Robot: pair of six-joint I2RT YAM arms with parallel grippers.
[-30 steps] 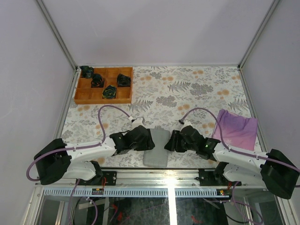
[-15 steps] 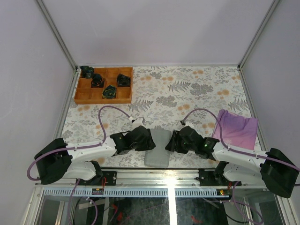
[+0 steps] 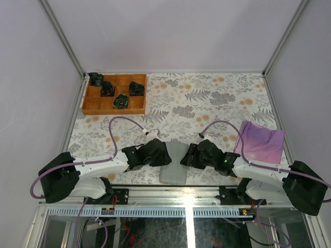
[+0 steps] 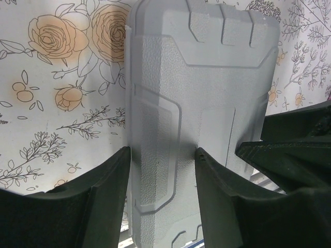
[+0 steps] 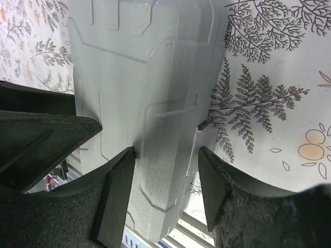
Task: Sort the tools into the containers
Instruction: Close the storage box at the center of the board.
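Note:
The grey case [image 3: 174, 164] lies closed at the table's near edge, between my two grippers. My left gripper [image 3: 162, 155] is closed on the case's left side. In the left wrist view [image 4: 162, 152] one finger sits at the left edge of the case [image 4: 207, 93] and the other over its lid. My right gripper [image 3: 187, 157] is open. In the right wrist view [image 5: 168, 151] its fingers straddle the right side of the case [image 5: 145, 72], one over the lid and one over the table. No pliers, screwdriver, tape measure or key are in view.
A wooden tray [image 3: 137, 109] with compartments holding several black objects stands at the back left. A purple cloth [image 3: 261, 142] lies at the right. The floral table cover ends at the metal rail just below the case.
My right gripper has opened a little. The left gripper has barely moved.

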